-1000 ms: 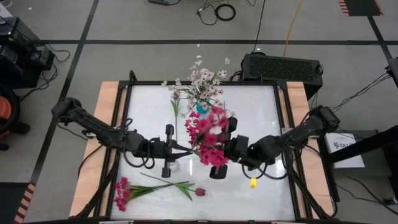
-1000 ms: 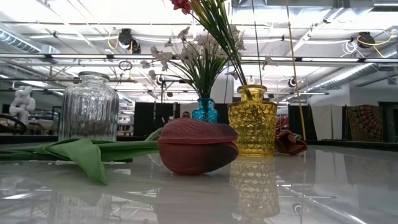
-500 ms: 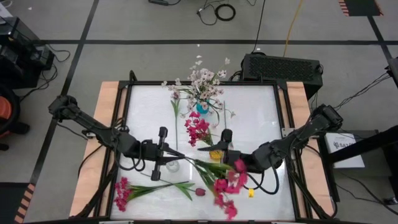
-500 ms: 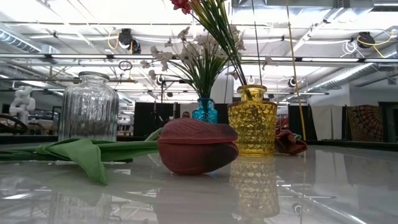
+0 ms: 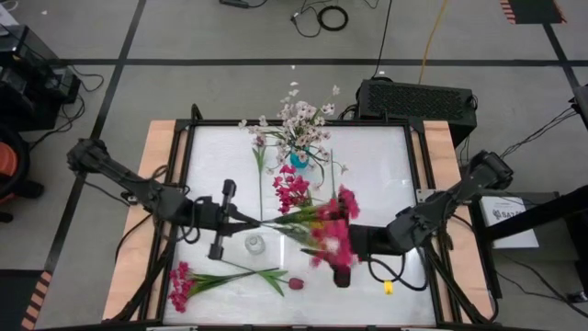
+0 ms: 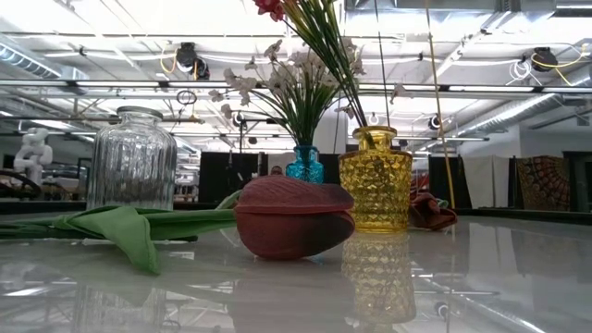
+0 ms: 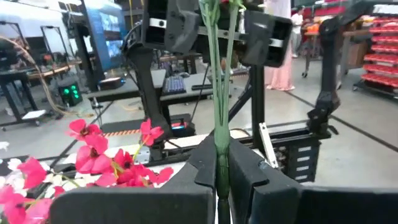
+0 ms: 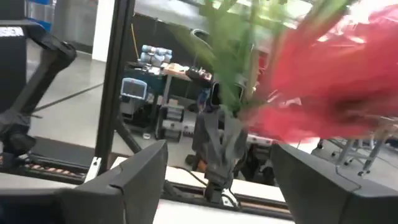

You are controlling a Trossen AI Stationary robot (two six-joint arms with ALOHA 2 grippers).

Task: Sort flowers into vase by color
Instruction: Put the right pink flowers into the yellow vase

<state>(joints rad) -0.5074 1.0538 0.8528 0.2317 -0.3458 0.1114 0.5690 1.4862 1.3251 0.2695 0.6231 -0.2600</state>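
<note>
Left gripper (image 7: 222, 180) clamps the green stem of a magenta flower cluster (image 5: 333, 232) above mid-table as the right gripper (image 5: 347, 246) stands spread, risking the top-heavy blooms swinging down.

Two dark jointed arms, black almost throughout

The left arm (image 5: 129, 188) and right arm (image 5: 450, 198) are slim matte-black linkages with rounded, bulkier housings at the joints; black cables loop loosely beside each forearm; each arm ends in a blocky black wrist unit carrying a short crossbar; the left gripper (image 7: 222, 177) has two flat, dark grey-black fingers (image 7: 249, 180) with angled inner faces and plain, unmarked surfaces; the right gripper (image 8: 217, 186) has two broad dark fingers (image 8: 130, 183) with bevelled, slightly glossy edges; a small yellow tag hangs from the right arm's cable near its gripper.
</note>
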